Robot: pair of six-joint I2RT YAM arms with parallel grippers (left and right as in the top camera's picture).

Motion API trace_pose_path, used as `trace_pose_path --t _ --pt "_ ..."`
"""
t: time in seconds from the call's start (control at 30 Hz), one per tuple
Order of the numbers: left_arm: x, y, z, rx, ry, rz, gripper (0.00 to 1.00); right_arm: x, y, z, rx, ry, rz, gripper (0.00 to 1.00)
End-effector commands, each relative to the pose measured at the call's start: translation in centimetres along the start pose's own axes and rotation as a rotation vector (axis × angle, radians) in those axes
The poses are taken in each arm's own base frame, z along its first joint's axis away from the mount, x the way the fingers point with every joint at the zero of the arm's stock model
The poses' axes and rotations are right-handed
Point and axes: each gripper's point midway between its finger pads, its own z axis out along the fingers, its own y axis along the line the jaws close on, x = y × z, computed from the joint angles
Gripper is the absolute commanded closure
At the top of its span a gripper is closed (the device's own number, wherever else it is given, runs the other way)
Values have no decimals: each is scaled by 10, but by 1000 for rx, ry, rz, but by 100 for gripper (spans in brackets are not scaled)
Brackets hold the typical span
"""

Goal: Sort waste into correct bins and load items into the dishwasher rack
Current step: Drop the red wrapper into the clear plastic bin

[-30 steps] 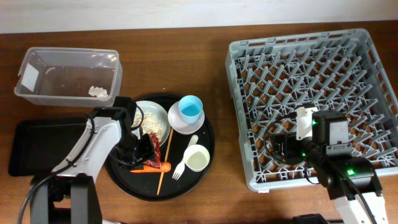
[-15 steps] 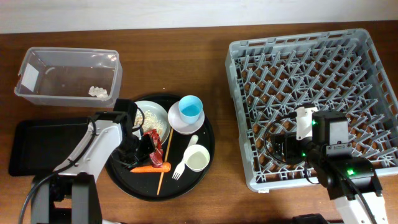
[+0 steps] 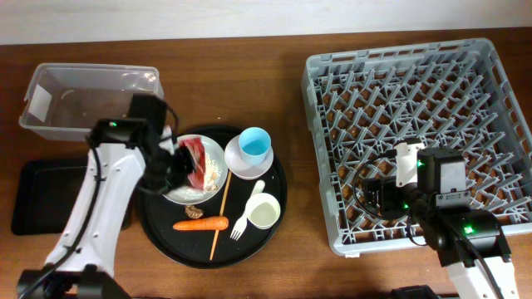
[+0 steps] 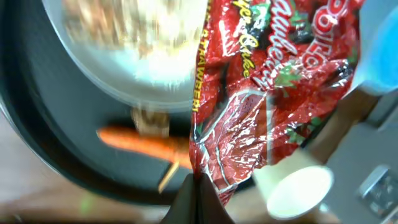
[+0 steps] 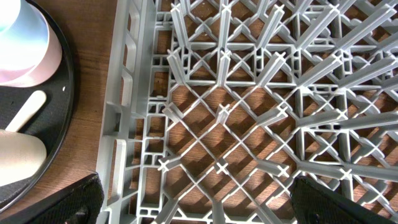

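Over the white plate [image 3: 218, 149] on the round black tray [image 3: 166, 242], my left gripper [image 4: 196, 198] is pinched tight on one crumpled red wrapper [image 4: 267, 93]. It is glossy, crinkled foil, and its long axis runs straight away from the fingertips. One orange carrot [image 3: 200, 223] lies left-to-right near it. My right gripper [image 5: 199, 208] hangs spread wide over the grey pegged rack [image 5: 249, 124].

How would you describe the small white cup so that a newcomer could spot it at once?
Find the large grey rack, then the round black tray beside it. The small white cup stands on the tray's side nearest the rack, next to the white fork. Unlike the light blue cup, it is cream-white and rests directly on the tray.
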Motion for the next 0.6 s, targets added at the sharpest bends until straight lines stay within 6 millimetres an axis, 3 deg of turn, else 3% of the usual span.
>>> trace_pose_path --t 0.0,0.13,0.2,0.3,0.4,0.47,0.5,0.53,0.57 --pt "-64 17 -49 -113 -304 18 100 -8 1 -5 1 -22 2 1" --pt "-129 43 -84 -199 -588 -64 100 -8 1 -5 1 -22 2 2" --pt "-152 54 -91 -208 -664 -104 100 -8 1 -5 1 -22 2 1" --pt "-182 68 -85 -211 -715 -148 100 -8 1 -5 1 -22 2 1" --pt "-206 83 -62 -224 -712 -179 99 -8 1 -5 1 -22 2 1" --pt "-211 86 -43 -236 -681 -180 80 -8 1 -5 1 -22 2 1" --pt "-213 88 -37 -240 -672 -181 59 -8 1 -5 1 -22 2 1" --pt "-215 89 -31 -244 -662 -181 46 -8 1 -5 1 -22 2 1" --pt "-215 89 -31 -244 -661 -180 42 -8 1 -5 1 -22 2 1"
